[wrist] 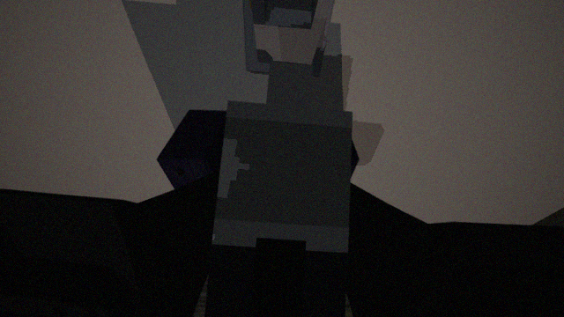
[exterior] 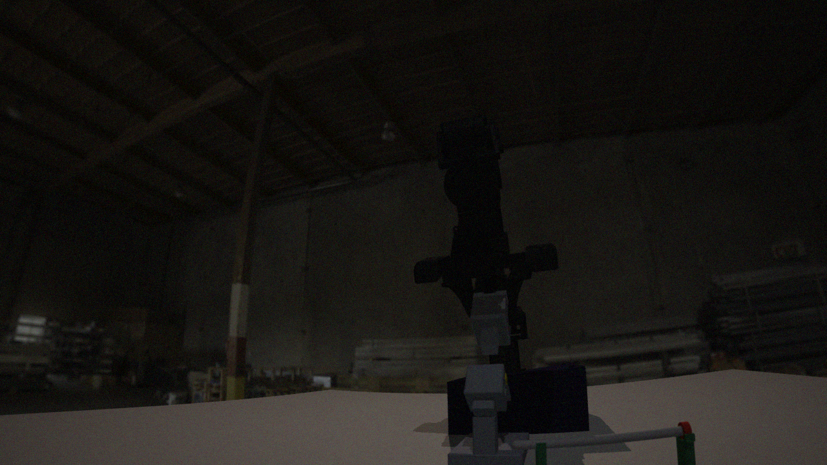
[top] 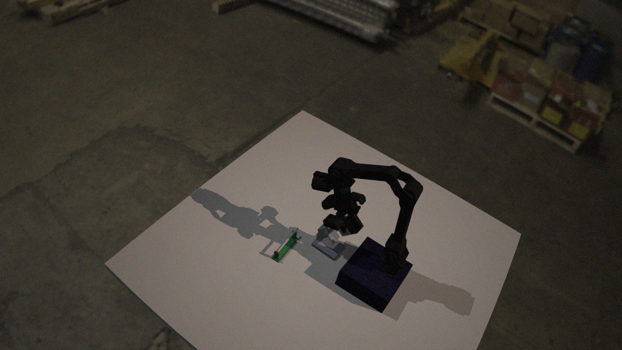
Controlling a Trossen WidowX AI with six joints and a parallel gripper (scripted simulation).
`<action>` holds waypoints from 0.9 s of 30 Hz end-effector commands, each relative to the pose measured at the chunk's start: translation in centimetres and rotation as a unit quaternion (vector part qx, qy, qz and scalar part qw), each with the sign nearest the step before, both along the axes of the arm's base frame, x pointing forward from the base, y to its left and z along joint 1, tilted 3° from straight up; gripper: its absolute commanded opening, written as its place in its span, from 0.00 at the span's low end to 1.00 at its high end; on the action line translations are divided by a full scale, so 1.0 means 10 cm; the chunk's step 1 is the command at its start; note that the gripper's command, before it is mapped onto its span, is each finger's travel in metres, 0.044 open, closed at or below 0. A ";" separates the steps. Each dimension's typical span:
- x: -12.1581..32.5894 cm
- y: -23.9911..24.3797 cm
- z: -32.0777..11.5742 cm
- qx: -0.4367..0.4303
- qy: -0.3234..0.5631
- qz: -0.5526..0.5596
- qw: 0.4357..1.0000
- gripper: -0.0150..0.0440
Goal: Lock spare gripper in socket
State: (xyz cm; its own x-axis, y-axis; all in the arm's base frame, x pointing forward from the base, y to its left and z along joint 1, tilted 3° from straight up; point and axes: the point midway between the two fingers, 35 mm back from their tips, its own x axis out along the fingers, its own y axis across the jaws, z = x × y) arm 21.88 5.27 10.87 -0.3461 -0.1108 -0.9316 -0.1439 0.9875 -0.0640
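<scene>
My gripper is shut on the grey spare gripper, which hangs below the fingers. Its narrower spigot points down in the exterior view, above the mount and apart from it. The grey mount stands on the table with its socket on a post and a small yellow mark on its side. The pale lock pin is out of the socket and lies across the green holder, its red head at one end. The socket's inside is only partly visible.
The dark purple base block of the arm stands just beside the mount. The pale table ends in open edges. Pallets and boxes lie far off on the floor.
</scene>
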 end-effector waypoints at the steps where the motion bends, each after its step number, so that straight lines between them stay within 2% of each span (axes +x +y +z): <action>1: 0.06 0.04 -0.05 0.006 -0.001 0.004 1.000 0.25; 27: 0.21 0.03 -0.24 0.006 -0.003 0.005 1.000 0.25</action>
